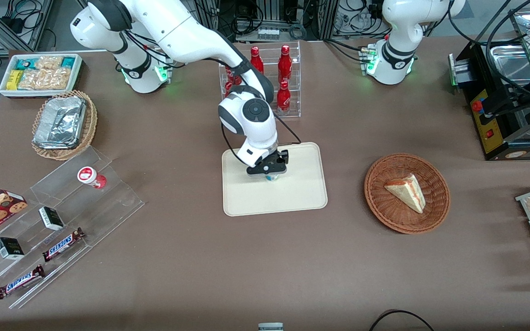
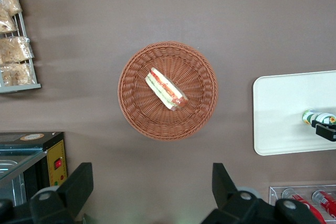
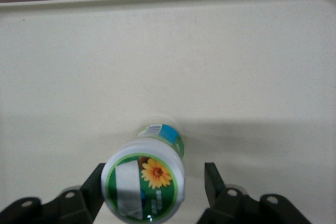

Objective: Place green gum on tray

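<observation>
Right now the green gum [image 3: 146,182], a small white plastic cylinder w/ round green-rimmed lid and sunflower print, stands upright on the tray [image 3: 79,77], betw. the end effector's [image 3: 152,187] fingers. Fingers [image 3: 211,179] are spread apart; one touches the lid, the other sits clear of it. Tray is smooth, flat, cream, w/ rounded corners and low rim, on brown worktop [image 1: 177,257]. Round woven wicker basket [image 1: 435,214] lies toward the parked arm's end.

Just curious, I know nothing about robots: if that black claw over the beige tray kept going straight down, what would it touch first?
Probably the small white green-lidded gum bottle between the gripper's open fingers, then the cream-beige tray below.
</observation>
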